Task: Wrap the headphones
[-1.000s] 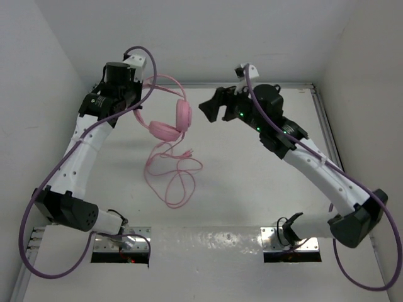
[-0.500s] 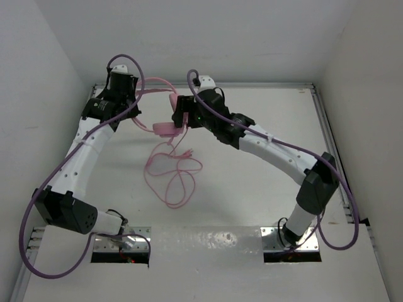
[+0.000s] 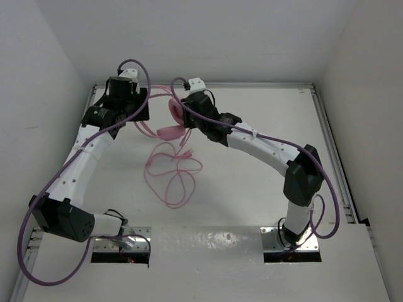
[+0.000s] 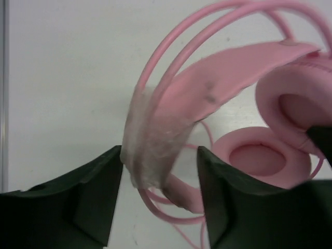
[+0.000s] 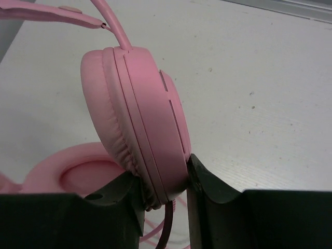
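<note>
The left arm is bent up along the left wall and the right arm is stretched across the worktop toward the far left, with the headphones held between them. The left end effector is opening around the headband, and the right end effector is clamped on the lower rim of one upright earcup. The thin cord is trailed in loose loops on the worktop toward the bases, and in the overhead view both sets of fingers are hidden under the wrists.
</note>
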Available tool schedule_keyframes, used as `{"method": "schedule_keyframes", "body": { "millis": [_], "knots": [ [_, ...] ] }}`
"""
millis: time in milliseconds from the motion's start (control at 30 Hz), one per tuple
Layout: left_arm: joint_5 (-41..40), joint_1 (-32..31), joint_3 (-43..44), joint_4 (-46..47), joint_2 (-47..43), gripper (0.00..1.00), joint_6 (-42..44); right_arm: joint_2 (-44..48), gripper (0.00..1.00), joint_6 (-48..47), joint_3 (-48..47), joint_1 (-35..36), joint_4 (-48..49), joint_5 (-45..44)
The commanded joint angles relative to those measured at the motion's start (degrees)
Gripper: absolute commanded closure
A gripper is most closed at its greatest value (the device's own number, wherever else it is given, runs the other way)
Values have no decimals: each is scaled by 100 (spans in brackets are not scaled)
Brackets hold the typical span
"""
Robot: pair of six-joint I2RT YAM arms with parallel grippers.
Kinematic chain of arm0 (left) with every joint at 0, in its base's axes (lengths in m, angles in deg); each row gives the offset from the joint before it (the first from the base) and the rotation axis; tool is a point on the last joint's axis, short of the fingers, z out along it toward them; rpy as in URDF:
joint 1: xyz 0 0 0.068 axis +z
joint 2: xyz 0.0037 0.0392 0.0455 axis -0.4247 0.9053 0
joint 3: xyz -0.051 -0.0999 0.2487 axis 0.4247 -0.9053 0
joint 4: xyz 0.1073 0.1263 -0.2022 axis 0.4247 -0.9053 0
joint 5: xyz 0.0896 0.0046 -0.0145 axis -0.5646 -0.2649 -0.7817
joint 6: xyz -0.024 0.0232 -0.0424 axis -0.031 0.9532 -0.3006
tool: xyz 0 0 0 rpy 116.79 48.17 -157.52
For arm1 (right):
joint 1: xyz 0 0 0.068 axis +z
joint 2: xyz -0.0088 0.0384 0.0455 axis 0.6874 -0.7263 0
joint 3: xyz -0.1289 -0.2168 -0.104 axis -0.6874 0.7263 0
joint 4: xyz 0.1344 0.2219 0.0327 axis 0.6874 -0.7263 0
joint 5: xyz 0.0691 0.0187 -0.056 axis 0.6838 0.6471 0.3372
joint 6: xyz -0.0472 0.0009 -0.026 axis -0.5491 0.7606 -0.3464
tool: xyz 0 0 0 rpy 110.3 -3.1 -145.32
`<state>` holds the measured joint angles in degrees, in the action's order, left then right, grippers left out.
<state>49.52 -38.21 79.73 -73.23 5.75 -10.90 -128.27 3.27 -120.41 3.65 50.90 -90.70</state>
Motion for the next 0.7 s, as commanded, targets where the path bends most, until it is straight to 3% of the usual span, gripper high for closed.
{"method": "schedule_keyframes", "body": {
  "millis": [0,100,333,400,433,500,533,600,667],
  "knots": [
    [307,-63,-141,888,-214,42,1072,522,100,-538,62,-5,561,154],
    [-10,-63,-264,1240,-170,40,1766,707,100,-698,116,-5,482,189],
    [-73,-72,-344,1092,155,44,2190,787,100,-663,36,-5,438,321],
    [-266,-72,-335,1056,217,56,2190,787,100,-672,63,4,456,365],
    [-336,-72,-335,1056,252,74,2173,778,100,-681,63,-5,421,400],
    [-468,-72,-274,986,270,98,2085,770,100,-742,45,-22,324,566],
    [-495,-63,-221,942,261,100,2050,743,100,-838,-42,-40,272,706],
    [-451,-72,-195,767,296,100,1953,743,52,-944,-218,-162,-8,1365],
    [-521,-63,-151,504,384,100,1830,874,18,-1277,-595,-181,-264,1673]
  ]
}}
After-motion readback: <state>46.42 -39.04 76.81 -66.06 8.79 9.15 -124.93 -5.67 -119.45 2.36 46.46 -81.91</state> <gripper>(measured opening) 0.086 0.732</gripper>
